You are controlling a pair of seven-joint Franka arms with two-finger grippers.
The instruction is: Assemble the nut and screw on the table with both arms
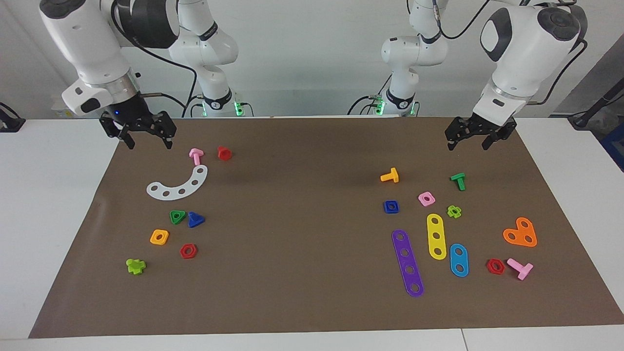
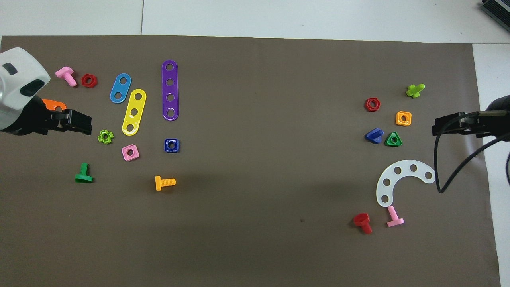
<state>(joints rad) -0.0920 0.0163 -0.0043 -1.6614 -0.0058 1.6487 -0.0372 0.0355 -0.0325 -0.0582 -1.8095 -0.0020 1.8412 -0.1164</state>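
The dark-blue square nut [image 1: 391, 206] [image 2: 171, 145] lies flat on the brown mat [image 1: 302, 219] toward the left arm's end, beside a pink square nut [image 1: 426, 198]. The dark-blue screw [image 1: 196, 219] [image 2: 374, 135] lies on its side toward the right arm's end, next to a green triangular nut [image 1: 177, 217]. My left gripper [image 1: 468, 145] [image 2: 85, 123] is open and empty, raised over its end of the mat. My right gripper [image 1: 148, 145] [image 2: 436, 129] is open and empty, raised over the other end. The left arm waits while the right arm moves.
Near the nut lie an orange bolt [image 1: 390, 176], a green bolt [image 1: 458, 181], purple [image 1: 407, 262], yellow [image 1: 436, 236] and blue [image 1: 458, 260] strips and an orange heart plate [image 1: 520, 233]. Near the screw lie a white curved strip [image 1: 178, 185], an orange nut [image 1: 159, 237] and a red nut [image 1: 188, 251].
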